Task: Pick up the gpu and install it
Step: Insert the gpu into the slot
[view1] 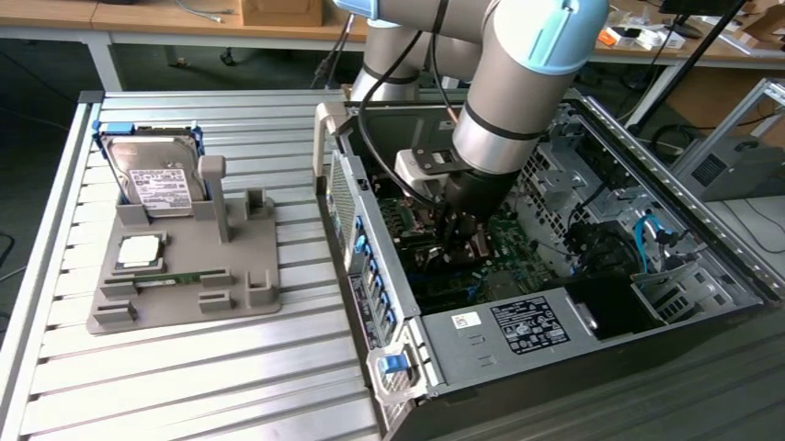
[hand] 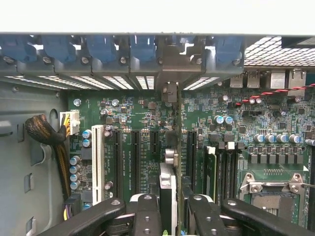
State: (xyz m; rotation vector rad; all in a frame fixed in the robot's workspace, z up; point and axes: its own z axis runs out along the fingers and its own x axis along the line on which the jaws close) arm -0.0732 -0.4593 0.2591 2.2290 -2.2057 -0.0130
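- A grey robot arm reaches down into an open computer case (view1: 687, 239) lying on its side on a ribbed metal desk (view1: 184, 386).
- The tool (hand: 175, 209) is deep inside the case, just above the green motherboard (hand: 138, 113). Its two black fingers (hand: 147, 216) are closed partway, clamping the gpu (hand: 168, 196) between them.
- The gpu is held edge-on, so the wrist view shows it as a thin upright slab with a pale silver edge. It stands over the row of long black expansion slots (hand: 133, 157), with its metal bracket end pointing toward the rear wall of the case, where blue slot latches (hand: 103, 49) line the openings.
- Whether the card's lower edge has entered a slot cannot be told.
- Handling, as a judgement: the card looks light and stiff, but fragile. Its circuit board and fan would suffer from a hard squeeze or any twisting.
- The best hold seems to be across its flat faces near the middle of the top edge, as here, keeping it square to the slot.
- In the exterior view's left, a grey holder tray (view1: 184, 285) on the desk carries a silver hard drive (view1: 157, 179) standing upright, a processor chip (view1: 139, 250) and a narrow green memory stick (view1: 184, 276).
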